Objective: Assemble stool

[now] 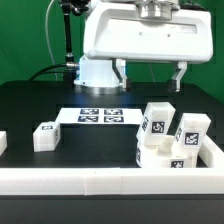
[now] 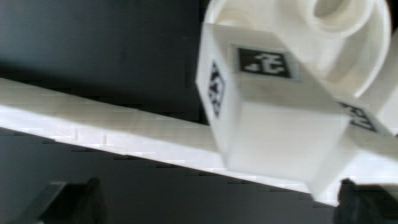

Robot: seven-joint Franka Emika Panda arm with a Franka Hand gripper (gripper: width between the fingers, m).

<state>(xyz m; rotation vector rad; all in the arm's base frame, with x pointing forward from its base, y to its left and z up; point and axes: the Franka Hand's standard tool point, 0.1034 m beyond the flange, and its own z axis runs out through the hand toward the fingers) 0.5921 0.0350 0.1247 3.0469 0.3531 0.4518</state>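
Note:
The round white seat disc stands at the exterior view's right, against the border rail. Two chunky white legs with black-and-white tags rise by it, one nearer the middle and one further right; whether they sit in sockets I cannot tell. A third leg lies alone at the left. My gripper hangs open and empty above the seat group. In the wrist view a tagged leg lies below the open gripper, with the seat's rounded part beyond it. Nothing is between the fingertips.
The long white border rail runs along the front and up the right side; it crosses the wrist view diagonally. The marker board lies flat mid-table. A small white piece shows at the left edge.

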